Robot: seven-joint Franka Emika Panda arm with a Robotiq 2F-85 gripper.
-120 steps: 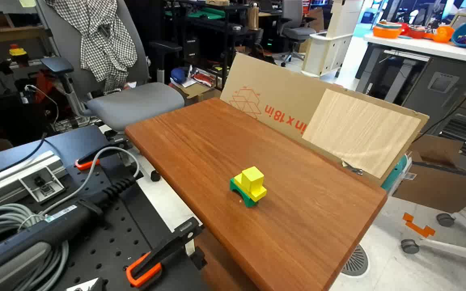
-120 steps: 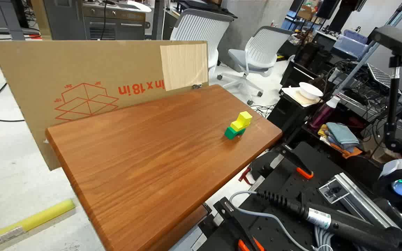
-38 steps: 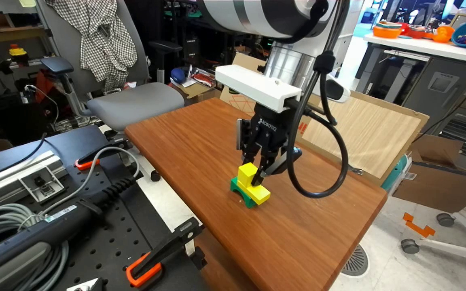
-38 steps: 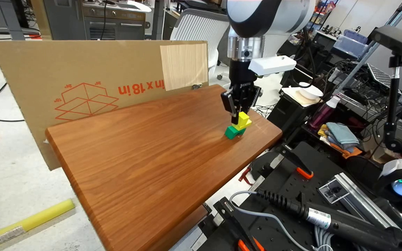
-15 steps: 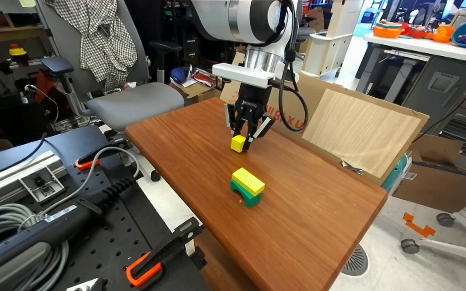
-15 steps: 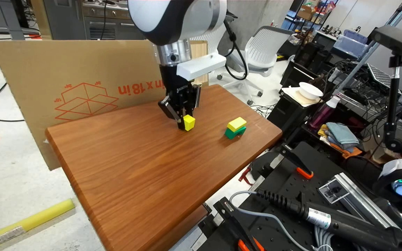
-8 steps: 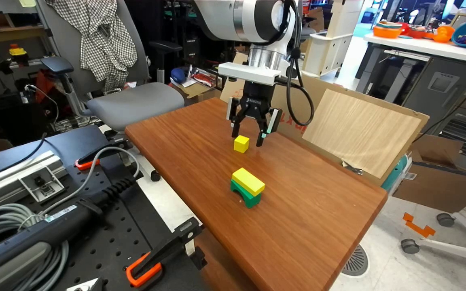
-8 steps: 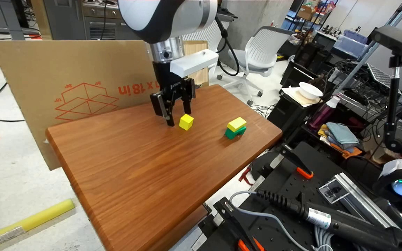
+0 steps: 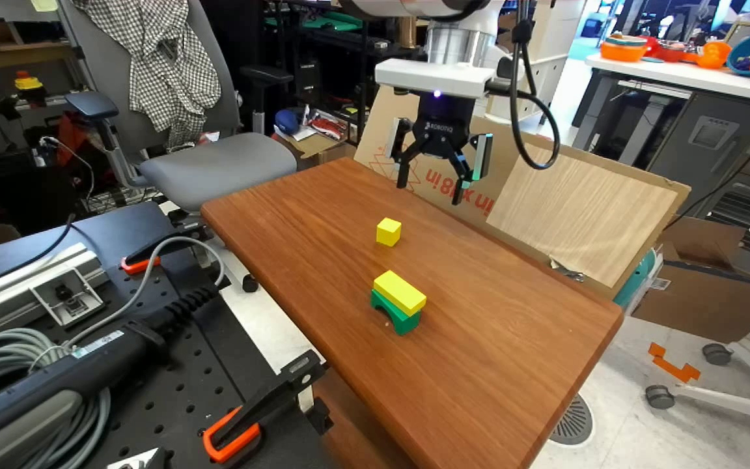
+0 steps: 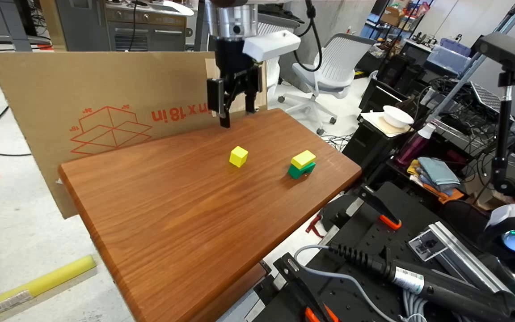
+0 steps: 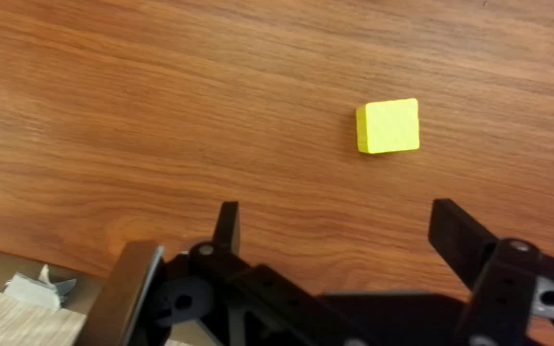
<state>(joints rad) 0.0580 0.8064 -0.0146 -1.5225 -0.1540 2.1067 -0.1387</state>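
The gripper (image 9: 430, 192) hangs released, jaws spread wide, above and apart from a yellow cube (image 9: 388, 232); the cube sits flat on the table (image 9: 499, 352), sides slightly askew to the grain, well in from the edges. Apart from it, a yellow block (image 9: 400, 292) tops a green arch (image 9: 406, 323); their long axes run parallel.

The yellow cube (image 11: 388, 126) looks matt, the wooden tabletop (image 9: 492, 339) smooth.
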